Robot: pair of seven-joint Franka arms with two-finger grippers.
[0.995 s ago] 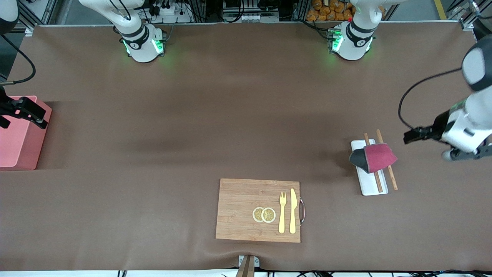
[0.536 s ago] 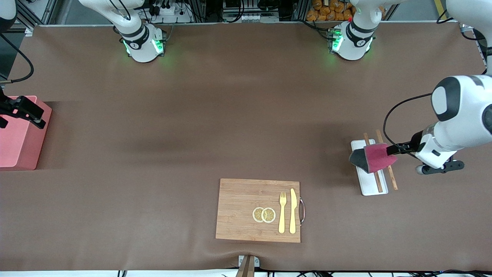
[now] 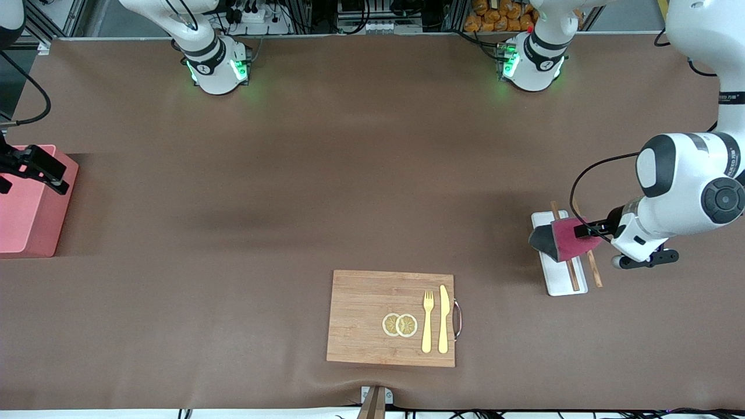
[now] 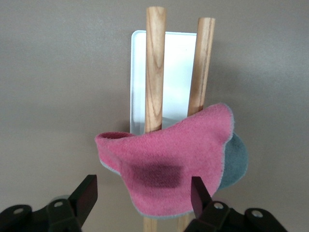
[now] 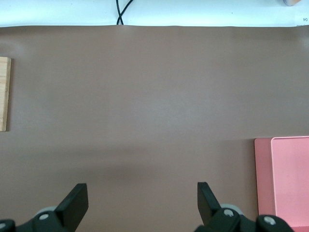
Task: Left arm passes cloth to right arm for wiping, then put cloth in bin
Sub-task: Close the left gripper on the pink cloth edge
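Note:
The magenta-red cloth [image 3: 570, 240] with its dark grey side [image 3: 543, 237] lies draped over two wooden sticks [image 3: 573, 273] on a flat white tray [image 3: 557, 279] toward the left arm's end of the table. My left gripper [image 3: 582, 230] is open, well above the cloth. In the left wrist view the cloth [image 4: 169, 164] lies below the spread fingers [image 4: 88, 193], not gripped; the left gripper [image 4: 143, 195] holds nothing. My right gripper [image 3: 43, 171] is open and empty, waiting over the pink bin [image 3: 26, 221]. The bin's corner shows in the right wrist view [image 5: 288, 179].
A wooden cutting board [image 3: 361, 317] with two lemon slices [image 3: 400, 325], a yellow fork [image 3: 428, 320] and a knife [image 3: 443, 319] lies near the front edge. Its edge shows in the right wrist view [image 5: 4, 94]. Brown mat covers the table [image 3: 291, 174].
The left arm brought its open gripper down toward the cloth. The cloth, tray and right arm have not moved.

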